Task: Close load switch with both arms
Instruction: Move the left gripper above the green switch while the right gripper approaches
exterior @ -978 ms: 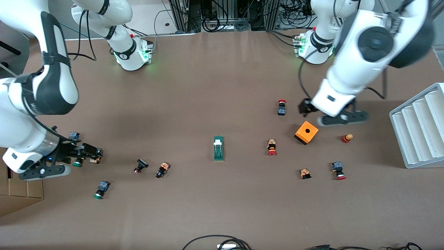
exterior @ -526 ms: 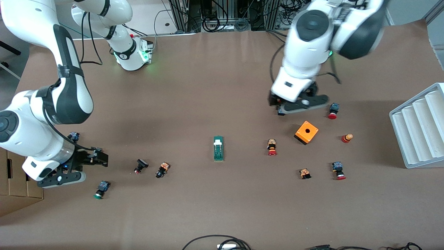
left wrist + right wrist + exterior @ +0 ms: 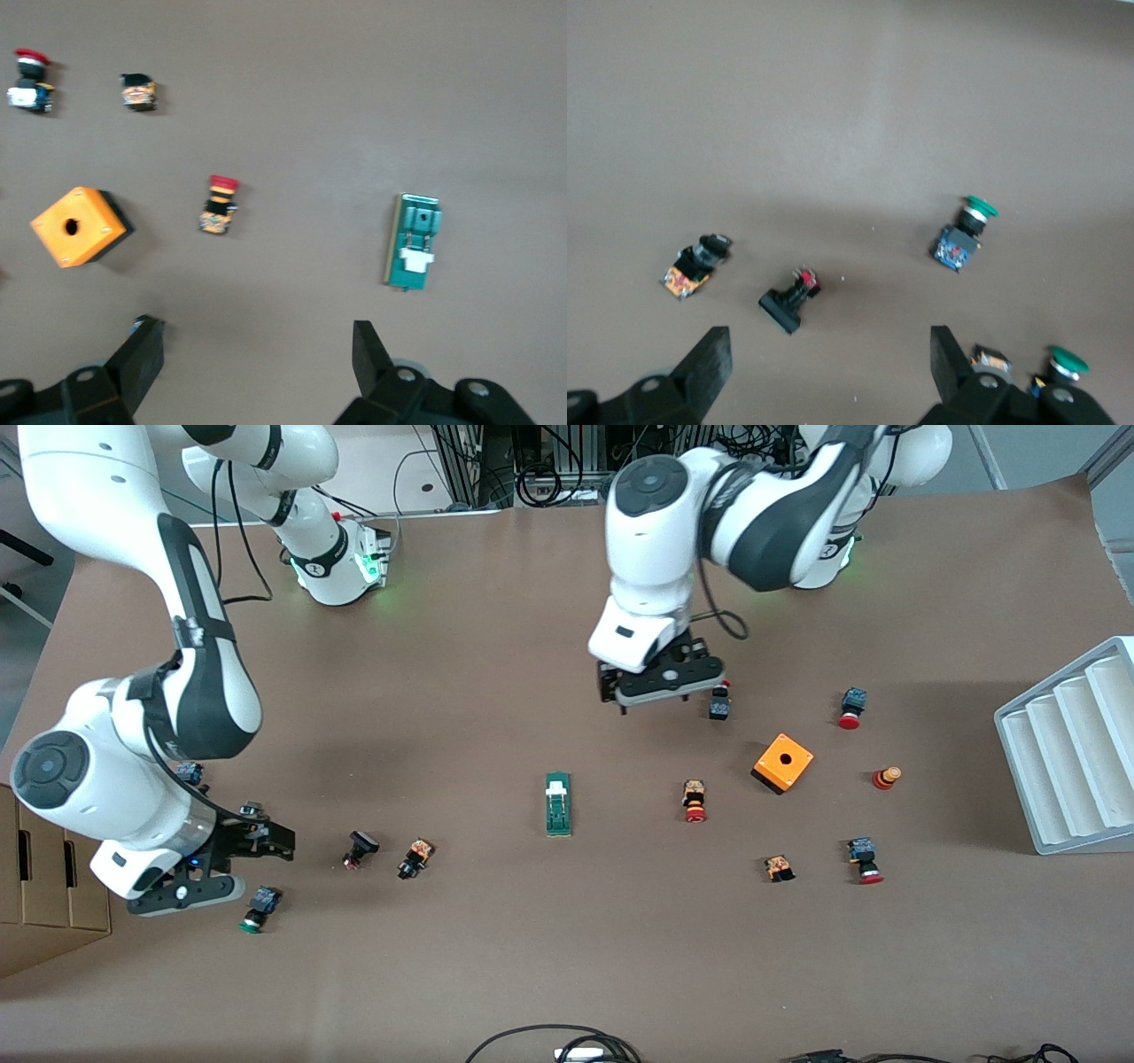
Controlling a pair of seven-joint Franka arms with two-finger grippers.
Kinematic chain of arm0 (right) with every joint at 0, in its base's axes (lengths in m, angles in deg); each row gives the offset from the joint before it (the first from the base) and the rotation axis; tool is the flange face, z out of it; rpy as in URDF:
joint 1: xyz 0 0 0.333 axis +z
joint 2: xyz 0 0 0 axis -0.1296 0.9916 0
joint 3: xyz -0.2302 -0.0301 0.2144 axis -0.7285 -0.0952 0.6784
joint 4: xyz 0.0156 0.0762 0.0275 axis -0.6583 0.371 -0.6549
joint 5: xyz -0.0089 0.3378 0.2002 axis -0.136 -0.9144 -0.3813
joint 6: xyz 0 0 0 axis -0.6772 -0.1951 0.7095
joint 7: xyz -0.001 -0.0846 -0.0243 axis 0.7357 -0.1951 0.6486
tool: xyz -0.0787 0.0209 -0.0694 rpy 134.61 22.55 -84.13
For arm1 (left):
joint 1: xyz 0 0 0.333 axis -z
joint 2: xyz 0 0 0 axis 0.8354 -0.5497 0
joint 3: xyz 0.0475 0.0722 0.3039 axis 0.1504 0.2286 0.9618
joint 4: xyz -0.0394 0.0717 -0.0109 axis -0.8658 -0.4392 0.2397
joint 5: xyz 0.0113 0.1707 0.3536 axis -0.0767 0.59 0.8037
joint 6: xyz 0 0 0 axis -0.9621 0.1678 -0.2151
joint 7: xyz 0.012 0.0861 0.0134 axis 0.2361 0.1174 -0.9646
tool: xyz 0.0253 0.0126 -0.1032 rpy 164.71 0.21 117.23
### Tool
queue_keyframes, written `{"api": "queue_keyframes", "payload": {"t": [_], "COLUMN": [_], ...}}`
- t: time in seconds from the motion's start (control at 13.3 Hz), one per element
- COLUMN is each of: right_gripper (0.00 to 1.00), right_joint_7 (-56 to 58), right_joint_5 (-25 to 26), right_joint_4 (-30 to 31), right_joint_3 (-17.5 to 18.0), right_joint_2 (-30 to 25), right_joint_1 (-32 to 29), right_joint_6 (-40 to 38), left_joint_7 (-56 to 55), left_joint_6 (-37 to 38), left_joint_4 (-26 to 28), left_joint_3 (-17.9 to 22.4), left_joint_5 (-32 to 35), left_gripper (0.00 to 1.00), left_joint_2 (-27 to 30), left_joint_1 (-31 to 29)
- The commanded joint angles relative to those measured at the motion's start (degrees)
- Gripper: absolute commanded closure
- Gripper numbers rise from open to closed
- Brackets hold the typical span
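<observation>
Front view, load switch (image 3: 558, 804) untouched mid-table, left gripper (image 3: 660, 684) and right gripper (image 3: 252, 849) both spread, empty.

The left hand (image 3: 660, 686) now hangs over bare counter (image 3: 496, 691) near a red-capped button (image 3: 719, 702), having swung from over the orange box (image 3: 783, 763) toward the counter's middle. That sweep uncovers another red button (image 3: 851, 708). The right hand (image 3: 232, 856) has edged from the counter's end toward the middle, over the green-capped button (image 3: 258, 908).
</observation>
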Motion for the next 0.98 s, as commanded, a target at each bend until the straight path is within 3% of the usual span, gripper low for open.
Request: {"api": "queue_keyframes", "payload": {"t": [0.0,0.53,0.9], "right_gripper": [0.00,0.00,0.00], "right_joint_7": [0.51,5.23,8.50], "right_joint_5": [0.38,0.21,0.39], "right_joint_4": [-1.35,-1.44,-1.44], "right_joint_3": [-0.44,-0.35,-0.26], "right_joint_2": [2.36,1.75,1.75], "right_joint_1": [0.41,0.15,2.43], "right_joint_6": [2.32,1.97,2.94], "left_joint_7": [-4.67,-32.07,-42.11], "left_joint_6": [-3.29,-7.08,-10.76], "left_joint_4": [-0.79,-0.79,-0.79], "left_joint_3": [0.75,0.75,0.75], "left_joint_5": [2.80,29.59,39.71], "left_gripper": [0.06,0.08,0.08], "left_joint_2": [-2.51,-11.48,-16.66], "left_joint_1": [3.38,12.52,15.52]}}
